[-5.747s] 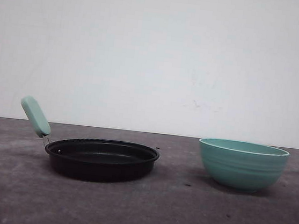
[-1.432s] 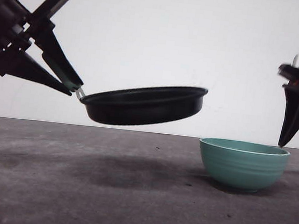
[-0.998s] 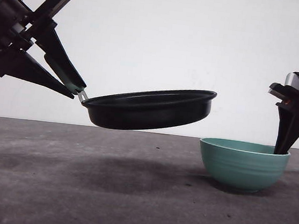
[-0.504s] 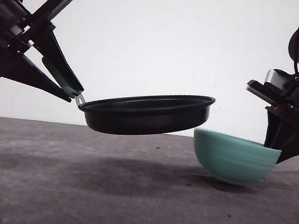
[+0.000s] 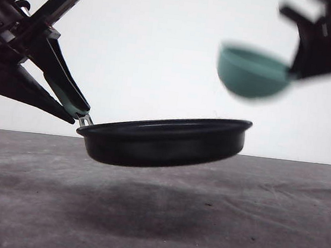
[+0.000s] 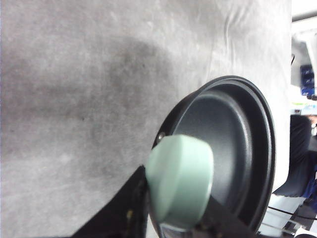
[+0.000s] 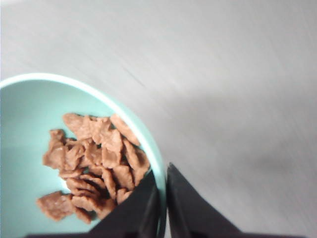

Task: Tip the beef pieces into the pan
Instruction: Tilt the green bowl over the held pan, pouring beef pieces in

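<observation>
The black pan (image 5: pixel 163 142) hangs in the air above the table, tilted slightly up toward the right. My left gripper (image 5: pixel 78 111) is shut on its mint-green handle (image 5: pixel 67 92). In the left wrist view the handle (image 6: pixel 181 178) sits between the fingers, and the pan (image 6: pixel 233 134) looks bare inside. The mint-green bowl (image 5: pixel 249 73) is high up, above the pan's right edge and blurred by motion. My right gripper (image 5: pixel 294 67) is shut on its rim. In the right wrist view the beef pieces (image 7: pixel 94 163) lie heaped in the bowl (image 7: pixel 29 114), with one finger of the gripper (image 7: pixel 162 183) on each side of the rim.
The grey table (image 5: pixel 261 230) stretches below both arms, with the pan's shadow (image 5: pixel 138 207) on it. A plain white wall (image 5: pixel 163 40) stands behind.
In the last half second my right gripper has lifted the bowl off the table, up and a little leftward. The pan has dropped slightly and shifted right.
</observation>
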You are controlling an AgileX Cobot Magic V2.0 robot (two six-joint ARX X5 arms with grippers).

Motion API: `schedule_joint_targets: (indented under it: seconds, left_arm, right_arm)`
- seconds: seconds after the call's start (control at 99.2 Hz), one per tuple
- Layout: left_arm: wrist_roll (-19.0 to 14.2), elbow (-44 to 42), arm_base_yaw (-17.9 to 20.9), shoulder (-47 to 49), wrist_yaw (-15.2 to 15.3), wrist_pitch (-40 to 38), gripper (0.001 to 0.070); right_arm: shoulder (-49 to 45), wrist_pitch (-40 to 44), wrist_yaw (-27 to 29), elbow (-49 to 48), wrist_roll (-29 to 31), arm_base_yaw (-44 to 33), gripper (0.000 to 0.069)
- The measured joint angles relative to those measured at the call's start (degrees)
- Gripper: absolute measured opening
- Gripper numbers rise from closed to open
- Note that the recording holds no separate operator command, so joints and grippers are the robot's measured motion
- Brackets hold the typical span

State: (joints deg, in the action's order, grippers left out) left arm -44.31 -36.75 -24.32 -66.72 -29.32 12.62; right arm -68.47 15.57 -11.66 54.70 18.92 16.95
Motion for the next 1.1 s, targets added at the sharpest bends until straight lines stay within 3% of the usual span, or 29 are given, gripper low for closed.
schedule_joint_targets:
  seconds: [0.141, 0.353, 0.645, 0.807, 0.988, 1.099]
  left_arm:
    - [0.28, -2.01, -0.28, 0.00, -0.04, 2.60, 0.0052]
    - [2.49, -8.02, -0.31, 0.00, -0.02, 6.43, 0.0052]
    - [3.48, -12.15, -0.35, 0.00, 0.00, 10.01, 0.0052]
    - [4.63, -13.25, -0.35, 0.00, 0.02, 12.61, 0.0052]
    - [7.87, -16.24, -0.35, 0.00, 1.33, 18.27, 0.0052]
    - [10.01, -17.92, -0.35, 0.00, 2.19, 20.46, 0.0052]
  right_arm:
    - [4.39, 0.09, 8.44, 0.13, -3.02, 8.63, 0.0012]
    - [3.82, -0.15, 26.03, 0.13, -10.27, 22.45, 0.0012]
    - [1.64, -13.31, 48.13, 0.11, -23.98, 37.35, 0.0011]
    - [0.22, -22.03, 52.22, -1.68, -34.38, 40.81, 0.0011]
    - [0.17, -31.76, 52.37, -7.15, -47.12, 43.06, 0.0011]
    - [0.11, -33.07, 52.37, -8.61, -53.16, 43.30, 0.0011]
